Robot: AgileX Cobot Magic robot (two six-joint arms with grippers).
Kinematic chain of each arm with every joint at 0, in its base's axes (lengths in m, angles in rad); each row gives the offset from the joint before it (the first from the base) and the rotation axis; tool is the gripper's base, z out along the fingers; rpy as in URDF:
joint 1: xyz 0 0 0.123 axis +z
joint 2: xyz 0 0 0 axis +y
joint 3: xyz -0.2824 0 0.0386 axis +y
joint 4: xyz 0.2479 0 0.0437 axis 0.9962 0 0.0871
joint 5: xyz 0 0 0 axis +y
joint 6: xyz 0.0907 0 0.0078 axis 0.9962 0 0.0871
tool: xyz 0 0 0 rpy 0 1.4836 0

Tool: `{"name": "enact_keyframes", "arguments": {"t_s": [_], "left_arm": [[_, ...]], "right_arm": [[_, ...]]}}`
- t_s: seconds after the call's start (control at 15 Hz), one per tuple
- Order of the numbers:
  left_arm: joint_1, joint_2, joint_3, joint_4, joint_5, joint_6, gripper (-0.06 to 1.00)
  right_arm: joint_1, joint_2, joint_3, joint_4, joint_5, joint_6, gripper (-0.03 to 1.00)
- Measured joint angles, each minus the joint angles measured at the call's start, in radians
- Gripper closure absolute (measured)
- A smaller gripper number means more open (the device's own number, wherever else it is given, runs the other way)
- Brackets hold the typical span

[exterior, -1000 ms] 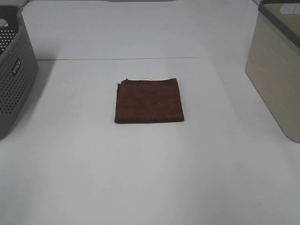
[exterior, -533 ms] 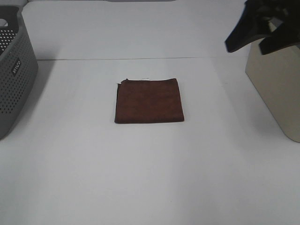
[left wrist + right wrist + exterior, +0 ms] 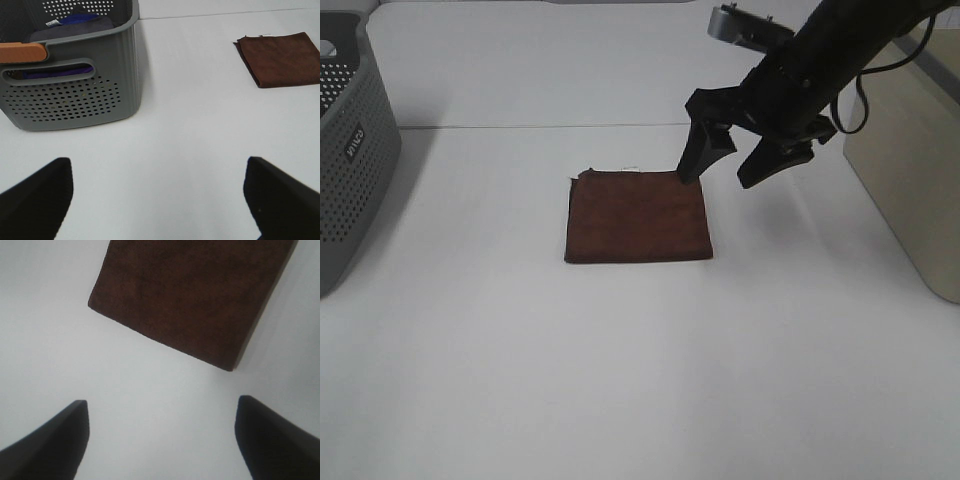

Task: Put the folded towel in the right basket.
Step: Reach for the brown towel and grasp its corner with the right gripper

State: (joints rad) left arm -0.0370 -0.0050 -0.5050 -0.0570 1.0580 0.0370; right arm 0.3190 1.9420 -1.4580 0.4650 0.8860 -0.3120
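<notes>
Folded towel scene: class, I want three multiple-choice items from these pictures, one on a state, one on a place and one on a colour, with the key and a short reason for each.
1. The right gripper, near the folded towel, is:
A. open and empty
B. shut on the towel
C. out of view

2. On the white table, the towel:
A. hangs over an edge
B. lies flat near the middle
C. stands rolled on end

3. The towel's colour is:
A. blue
B. grey
C. dark brown

Key:
1 A: its fingers stand spread apart with nothing between them.
2 B: the high view shows it flat, with bare table on every side.
3 C: it looks dark brown in all three views.
</notes>
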Motion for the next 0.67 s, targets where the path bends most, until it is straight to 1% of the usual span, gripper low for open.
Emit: {"name": "enact_keyframes", "arguments": {"t_s": [0.13, 0.4, 0.47, 0.67], "left_arm": [[0.0, 0.0, 0.0, 0.0, 0.0, 0.0, 0.07], [0.0, 0.0, 0.0, 0.0, 0.0, 0.0, 0.07], [0.0, 0.0, 0.0, 0.0, 0.0, 0.0, 0.07], [0.0, 0.0, 0.0, 0.0, 0.0, 0.0, 0.07]], "right_arm": [[0.0, 0.095, -0.051, 0.034, -0.001, 0.001, 0.21], [0.0, 0.256, -0.155, 0.041, -0.011, 0.024, 0.21], [-0.006, 0.322, -0.209, 0.045, -0.012, 0.042, 0.21], [-0.035, 0.39, -0.275, 0.058, -0.021, 0.049, 0.21]]}}
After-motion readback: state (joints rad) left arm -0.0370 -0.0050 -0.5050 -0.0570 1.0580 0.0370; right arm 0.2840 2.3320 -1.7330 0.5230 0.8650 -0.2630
